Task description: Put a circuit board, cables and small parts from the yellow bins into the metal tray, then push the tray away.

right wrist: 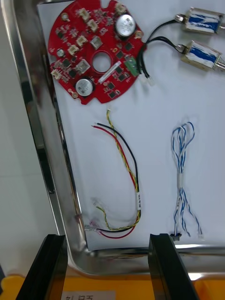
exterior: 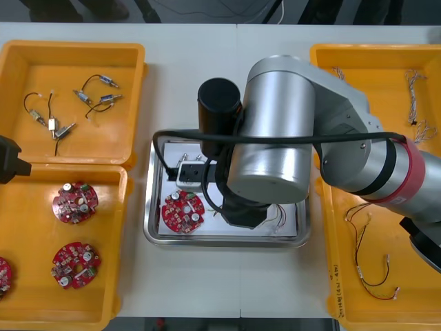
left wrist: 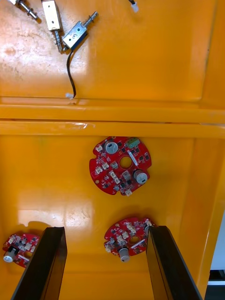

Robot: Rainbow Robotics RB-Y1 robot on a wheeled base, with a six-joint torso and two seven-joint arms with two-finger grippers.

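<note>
The metal tray (exterior: 157, 238), white inside, sits mid-table. In it lie a round red circuit board (right wrist: 96, 51), a red, yellow and black cable (right wrist: 124, 154), a twisted blue and white cable (right wrist: 180, 187) and two small metal parts (right wrist: 202, 37) on black leads. My right gripper (right wrist: 107, 265) hangs open just above the tray's rim (right wrist: 28, 108), its fingers (right wrist: 47, 267) holding nothing. My right arm (exterior: 275, 131) covers much of the tray in the front view. My left gripper (left wrist: 107, 265) is open over the near left bin, nothing between its fingers.
The near left yellow bin (exterior: 117, 276) holds more circuit boards (exterior: 74, 202); the far left bin (exterior: 134, 83) holds small metal parts (exterior: 96, 100) with black leads. The right bins (exterior: 327, 227) hold cables (exterior: 368, 269). My left arm (exterior: 10, 160) shows at the table's left edge.
</note>
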